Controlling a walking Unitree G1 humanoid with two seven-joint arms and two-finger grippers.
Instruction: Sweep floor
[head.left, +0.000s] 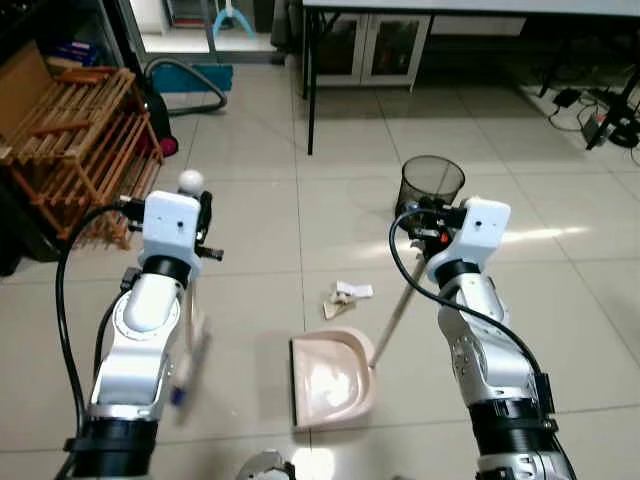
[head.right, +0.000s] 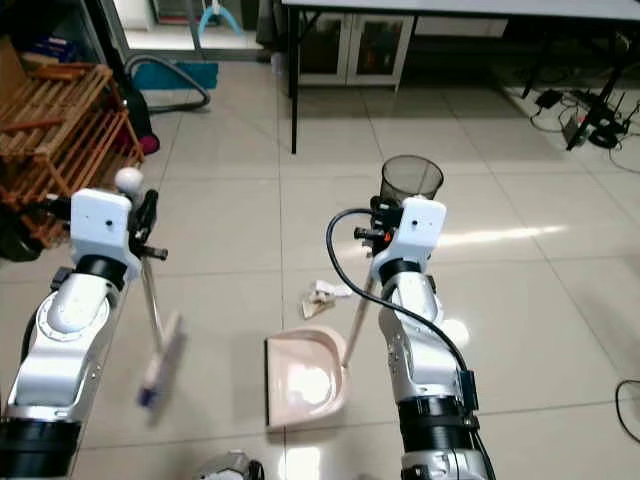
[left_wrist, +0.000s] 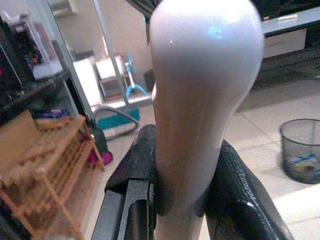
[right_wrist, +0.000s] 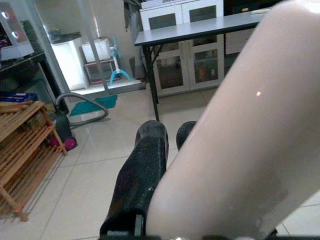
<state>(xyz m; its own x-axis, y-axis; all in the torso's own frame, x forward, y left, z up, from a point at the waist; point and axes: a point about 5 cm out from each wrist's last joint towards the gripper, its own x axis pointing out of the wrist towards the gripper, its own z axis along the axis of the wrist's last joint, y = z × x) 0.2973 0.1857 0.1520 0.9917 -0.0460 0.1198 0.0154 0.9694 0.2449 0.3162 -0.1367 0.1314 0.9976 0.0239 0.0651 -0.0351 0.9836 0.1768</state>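
The tiled floor (head.left: 250, 150) carries the work. In the centre of the left eye view lies a small pile of crumpled paper scraps (head.left: 345, 296). Just below it, the pale pink dustpan (head.left: 333, 380) rests flat on the tiles with its mouth facing left, apart from the scraps.

**Tool positions**
- The left gripper (head.left: 203, 228), left of centre, has its jaws clamped on the upper end of the broom (head.left: 190, 340), just below the rounded knob. The left wrist view shows both black fingers (left_wrist: 235, 200) pressed against the handle. The broom head is blurred, at the lower left of the frame, well left of the scraps.
- The right gripper (head.left: 425, 215), right of centre, is at the top of the dustpan's long handle (head.left: 392, 320). In the right wrist view the handle lies against one black finger; the jaws appear closed on it.

**Procedure, as judged**
1. Bring the broom head across to the far side of the scraps.
2. Hold the dustpan's front lip flat on the tiles so that paper cannot slide beneath it.
3. Draw the scraps toward the pan with short, low strokes; light paper may scatter under a fast stroke.

**Containers**
- Dustpan: the pan looks empty.
- Black mesh wastebasket (head.left: 432, 183): it stands upright just beyond the right gripper, above centre right. The left wrist view shows some litter at its bottom.
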